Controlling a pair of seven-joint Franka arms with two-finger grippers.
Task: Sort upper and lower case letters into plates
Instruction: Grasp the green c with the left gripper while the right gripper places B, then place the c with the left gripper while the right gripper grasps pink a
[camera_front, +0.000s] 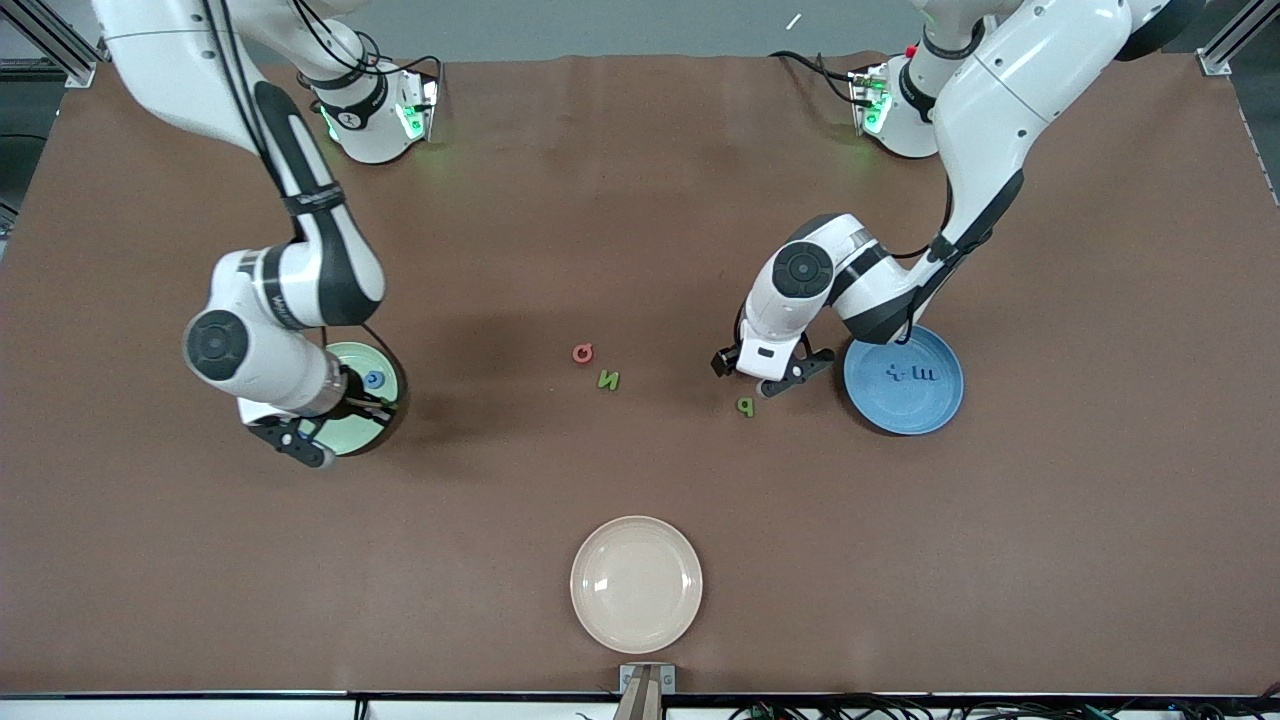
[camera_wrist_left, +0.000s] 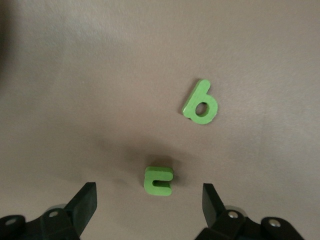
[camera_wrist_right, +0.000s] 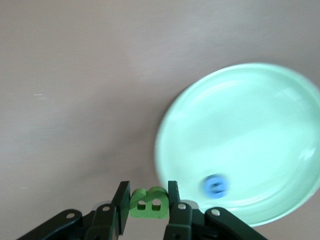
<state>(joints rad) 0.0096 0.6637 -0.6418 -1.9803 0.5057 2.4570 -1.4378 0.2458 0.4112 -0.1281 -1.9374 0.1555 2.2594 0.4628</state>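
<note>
My right gripper (camera_wrist_right: 148, 200) is shut on the green B (camera_wrist_right: 148, 206) and holds it at the rim of the mint green plate (camera_wrist_right: 250, 125). That plate (camera_front: 345, 352) has the blue C (camera_front: 374, 379) in it, and the C also shows in the right wrist view (camera_wrist_right: 216, 185). My left gripper (camera_wrist_left: 148, 195) is open low over the table, its fingers on either side of the green hooked letter (camera_wrist_left: 159, 180). The green b (camera_wrist_left: 201, 102) lies close by (camera_front: 745, 405). The blue plate (camera_front: 903, 420) holds the blue x (camera_front: 897, 374) and blue m (camera_front: 925, 374). The salmon Q (camera_front: 583, 352) and green N (camera_front: 608, 380) lie mid-table.
A cream-white plate (camera_front: 636, 584) sits nearest the front camera, at mid-table. The left arm's wrist leans over the rim of the blue plate. The right arm's wrist covers part of the mint plate.
</note>
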